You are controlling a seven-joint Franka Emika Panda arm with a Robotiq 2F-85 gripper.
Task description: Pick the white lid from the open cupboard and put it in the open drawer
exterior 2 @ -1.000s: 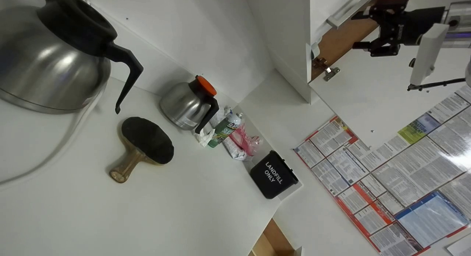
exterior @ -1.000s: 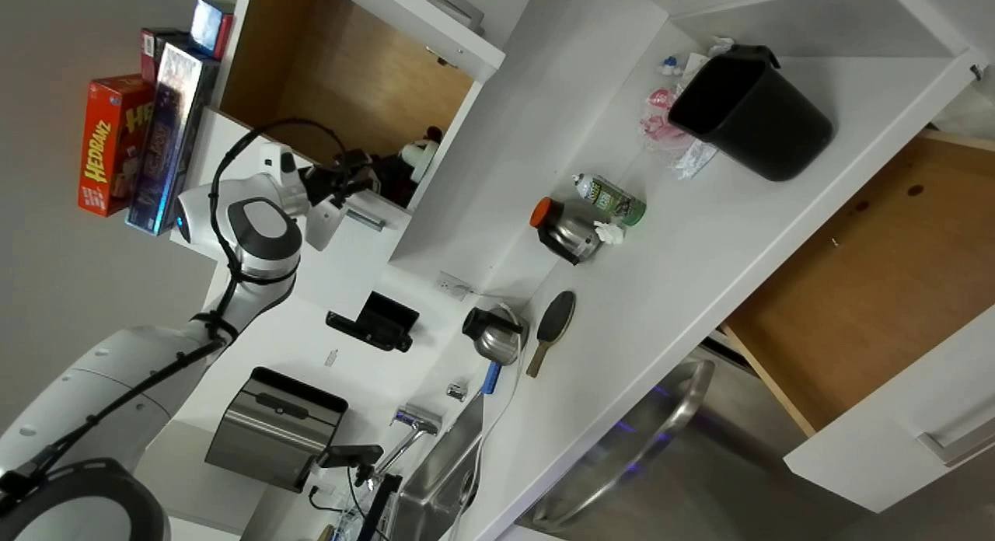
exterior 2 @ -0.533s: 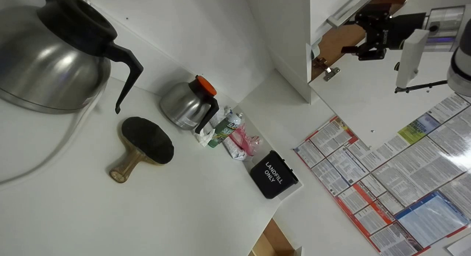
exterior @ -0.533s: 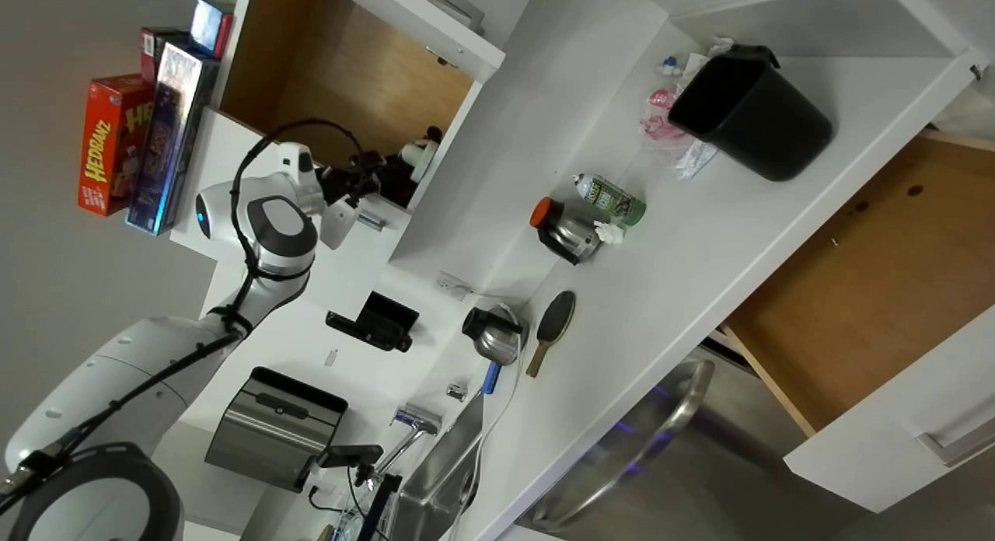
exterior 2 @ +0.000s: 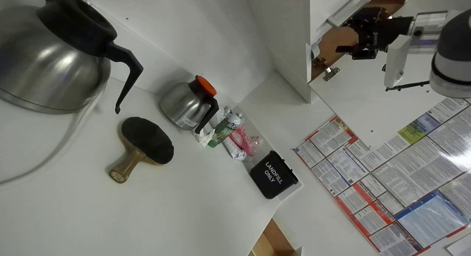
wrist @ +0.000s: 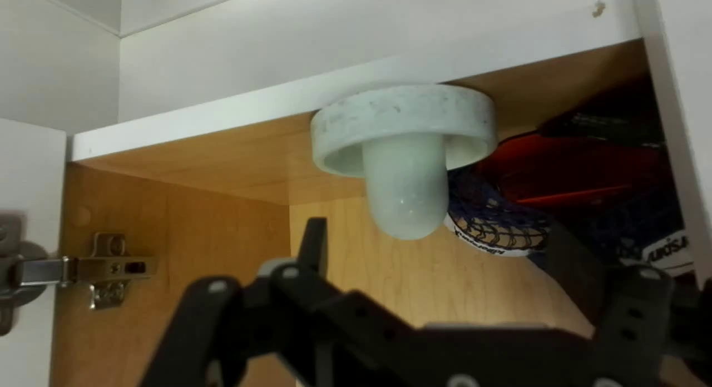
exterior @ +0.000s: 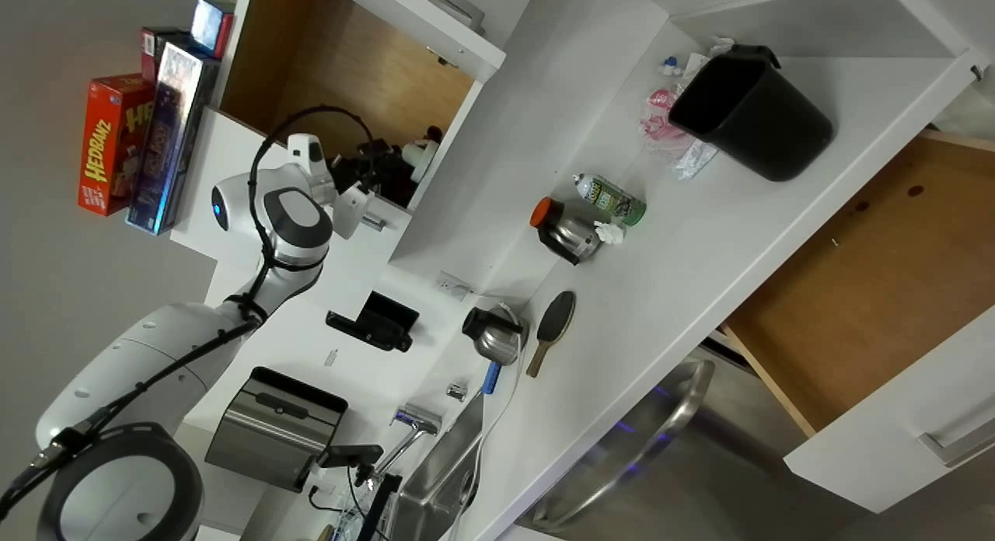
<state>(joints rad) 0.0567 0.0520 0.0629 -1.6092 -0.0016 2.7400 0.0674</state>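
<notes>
Straddling the knob (wrist: 406, 192) of the lid (wrist: 400, 112), inside the cupboard (wrist: 183, 127) at its front edge, looks best: bring the gripper (wrist: 439, 237), spread wide and holding nothing, in with 1 finger (wrist: 315, 247) each side, then squeeze gently.

White lid (wrist: 405, 153) sits in cupboard (wrist: 217, 113), rim against wood board (wrist: 233, 159) near the white front edge, rounded knob (wrist: 409, 209) pointing down in wrist view. Hand (wrist: 439, 239) is below lid, fingers (wrist: 315, 245) spread wide w/ gaps btwn them & knob. L of lid: metal hinge (wrist: 114, 270), then white door (wrist: 30, 181). R of lid, just beside it: dark-blue patterned item (wrist: 495, 231) w/ white edge. Farther R of lid: dim red item (wrist: 562, 167), too dark to ID.
</notes>
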